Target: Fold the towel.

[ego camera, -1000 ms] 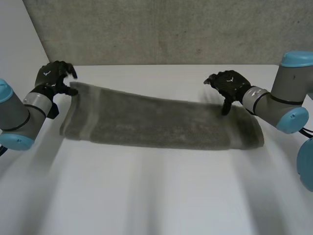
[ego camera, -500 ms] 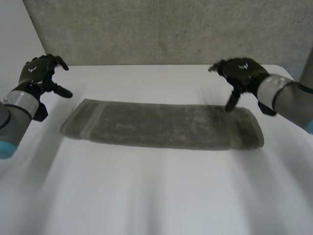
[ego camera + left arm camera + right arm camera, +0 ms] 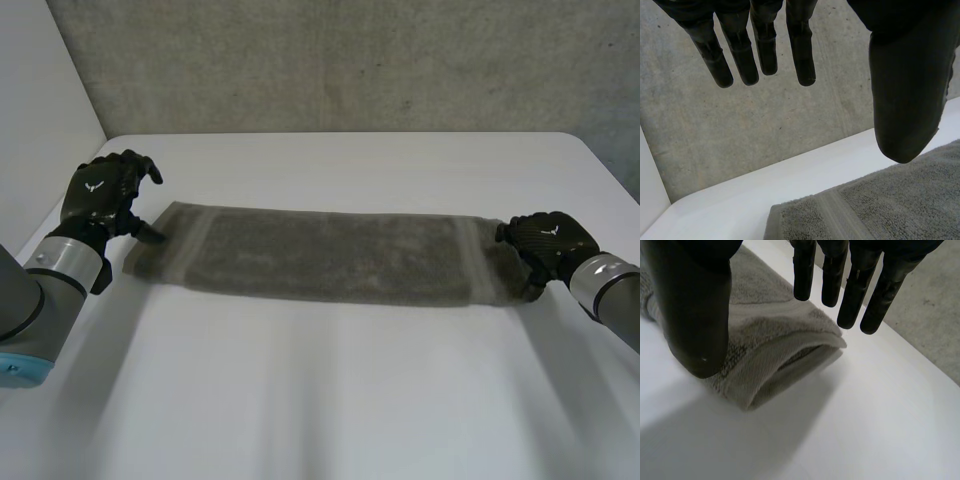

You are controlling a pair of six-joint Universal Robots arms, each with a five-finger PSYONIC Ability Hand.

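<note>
Left robot hand [image 3: 103,195] and right robot hand [image 3: 545,240] are curved-fingered at towel [image 3: 330,255] ends.

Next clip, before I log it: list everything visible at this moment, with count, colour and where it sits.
grey terry towel: one, grey, lying as a long strip across the table; its right end shows doubled layers.
white table: one, white, under the towel.
grey concrete-looking wall: one, grey, behind the table's far edge.
white side panel: one, white, beside the table on the robot's left.
left hand: one, black, at the towel's left end, fingers curved.
right hand: one, black, at the towel's right end, fingers curved.
left arm and right arm: two, grey, coming in from either side.
</note>
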